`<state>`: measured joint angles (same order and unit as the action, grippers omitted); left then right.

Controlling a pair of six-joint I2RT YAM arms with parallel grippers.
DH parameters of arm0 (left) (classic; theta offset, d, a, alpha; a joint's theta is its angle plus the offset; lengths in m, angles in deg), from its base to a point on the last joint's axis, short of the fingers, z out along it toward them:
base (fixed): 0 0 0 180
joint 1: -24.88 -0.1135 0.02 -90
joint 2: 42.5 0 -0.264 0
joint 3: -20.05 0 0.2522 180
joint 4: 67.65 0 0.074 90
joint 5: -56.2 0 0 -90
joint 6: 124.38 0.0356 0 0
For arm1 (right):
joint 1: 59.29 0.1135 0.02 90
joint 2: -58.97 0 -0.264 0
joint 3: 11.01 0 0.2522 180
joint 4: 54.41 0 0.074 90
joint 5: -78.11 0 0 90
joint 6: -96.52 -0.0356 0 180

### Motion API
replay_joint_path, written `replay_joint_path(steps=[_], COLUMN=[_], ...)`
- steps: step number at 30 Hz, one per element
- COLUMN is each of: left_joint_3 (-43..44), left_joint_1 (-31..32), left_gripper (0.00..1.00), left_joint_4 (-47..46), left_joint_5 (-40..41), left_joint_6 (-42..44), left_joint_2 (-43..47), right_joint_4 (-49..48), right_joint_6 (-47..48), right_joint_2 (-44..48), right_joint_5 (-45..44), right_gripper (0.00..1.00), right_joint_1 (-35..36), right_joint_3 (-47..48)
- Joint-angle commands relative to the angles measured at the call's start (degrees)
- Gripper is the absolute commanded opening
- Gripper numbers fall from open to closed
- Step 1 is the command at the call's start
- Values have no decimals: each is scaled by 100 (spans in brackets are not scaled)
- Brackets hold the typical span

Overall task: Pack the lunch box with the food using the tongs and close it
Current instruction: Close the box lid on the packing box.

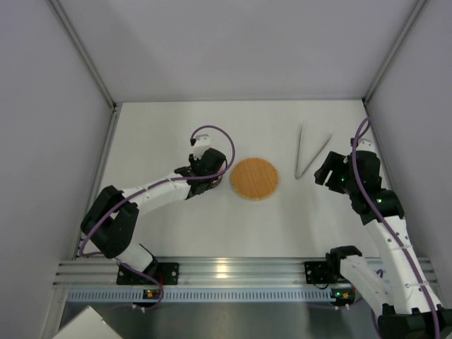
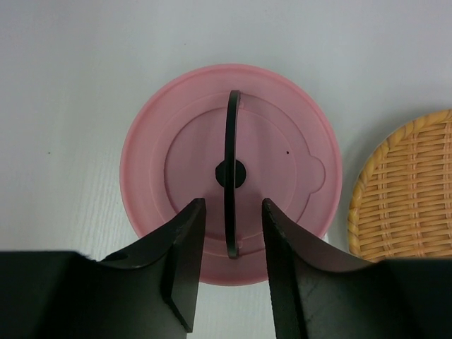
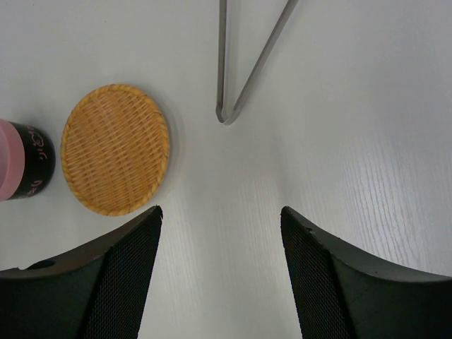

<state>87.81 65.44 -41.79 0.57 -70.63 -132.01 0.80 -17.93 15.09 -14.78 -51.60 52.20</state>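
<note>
The lunch box's pink domed lid [image 2: 183, 152] lies right below my left gripper [image 2: 232, 205], its thin black handle [image 2: 231, 141] standing on edge between the two fingers. There is a gap on each side of the handle, so the left gripper is open and holds nothing. The steel bowl is hidden under the lid. In the top view my left gripper [image 1: 205, 169] covers the box. The tongs [image 1: 311, 152] lie flat at the back right, their V joint [image 3: 224, 116] just ahead of my right gripper [image 3: 220, 212], which hangs open over bare table. No food is in view.
A flat orange woven disc [image 1: 254, 178] lies between the two grippers, close to the right of the lid [image 2: 409, 191]. White walls close in the table on three sides, and the aluminium rail [image 1: 233, 272] with the arm bases runs along the near edge.
</note>
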Motion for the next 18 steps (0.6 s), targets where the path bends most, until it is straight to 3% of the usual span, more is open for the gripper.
replay_joint_path(steps=[1, 12, 18], left_joint_3=[-118, -100, -56], left_joint_1=[-4, -4, -4], left_gripper=[45, 57, 59], left_joint_4=[1084, 514, 434], left_joint_5=[-203, -317, -431], left_joint_6=[30, 452, 645], left_joint_2=[-75, 1004, 1462], right_joint_4=[-269, -269, -260], right_joint_6=[80, 89, 89], right_joint_2=[64, 28, -7], right_joint_5=[17, 26, 44], right_gripper=[67, 67, 67], right_joint_1=[-83, -83, -83], right_joint_3=[65, 152, 196])
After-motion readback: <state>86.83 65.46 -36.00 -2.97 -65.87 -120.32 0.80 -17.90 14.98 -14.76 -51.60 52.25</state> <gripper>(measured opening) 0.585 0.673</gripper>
